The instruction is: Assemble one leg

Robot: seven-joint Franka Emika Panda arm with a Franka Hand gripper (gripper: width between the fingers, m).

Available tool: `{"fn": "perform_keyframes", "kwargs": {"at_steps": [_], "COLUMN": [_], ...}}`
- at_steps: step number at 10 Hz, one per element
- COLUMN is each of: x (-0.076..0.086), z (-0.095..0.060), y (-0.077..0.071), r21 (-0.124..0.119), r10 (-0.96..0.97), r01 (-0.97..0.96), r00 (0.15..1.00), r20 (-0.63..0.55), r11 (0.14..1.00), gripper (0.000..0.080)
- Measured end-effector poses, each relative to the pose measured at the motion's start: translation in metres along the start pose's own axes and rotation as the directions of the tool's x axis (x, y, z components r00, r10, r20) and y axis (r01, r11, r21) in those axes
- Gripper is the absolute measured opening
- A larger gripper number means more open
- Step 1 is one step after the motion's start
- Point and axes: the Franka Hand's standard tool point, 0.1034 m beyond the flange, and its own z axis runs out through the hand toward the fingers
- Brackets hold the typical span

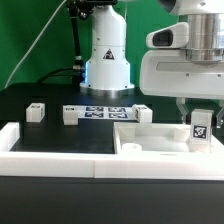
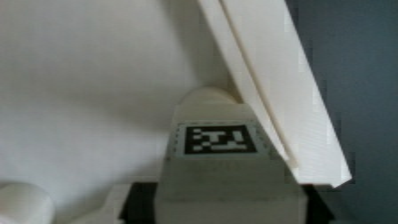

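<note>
My gripper is shut on the leg, a small white block with a black-and-white tag facing the camera. It holds the leg upright at the near right corner of the large white tray-like part, low over its inner floor. I cannot tell whether the leg touches the floor. In the wrist view the leg stands between my dark fingers, close to the tray's raised wall. A round white stub shows at the tray's other corner.
Three more white legs stand on the black table near the marker board. The robot's white base stands behind. A low white wall runs along the front.
</note>
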Motion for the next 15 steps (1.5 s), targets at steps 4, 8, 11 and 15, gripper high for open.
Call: {"fn": "perform_keyframes", "kwargs": {"at_steps": [4,8,11,15], "x": [0.0014,0.0015,0.001,0.0007], "z": [0.0,0.0001,0.0003,-0.0014], "y": [-0.0009,-0.0006,-0.0004,-0.0015], "r21": [0.026,0.027,0.018,-0.002], "r10": [0.352,0.448,0.338,-0.064], "r01": [-0.351,-0.447,-0.338,0.064], "r00": [0.936,0.894,0.941,0.998], "r20": [-0.017,-0.013,-0.014,-0.005], "r11": [0.936,0.894,0.941,0.998], "gripper": [0.0292,0.0302,0.0614,0.0648]}}
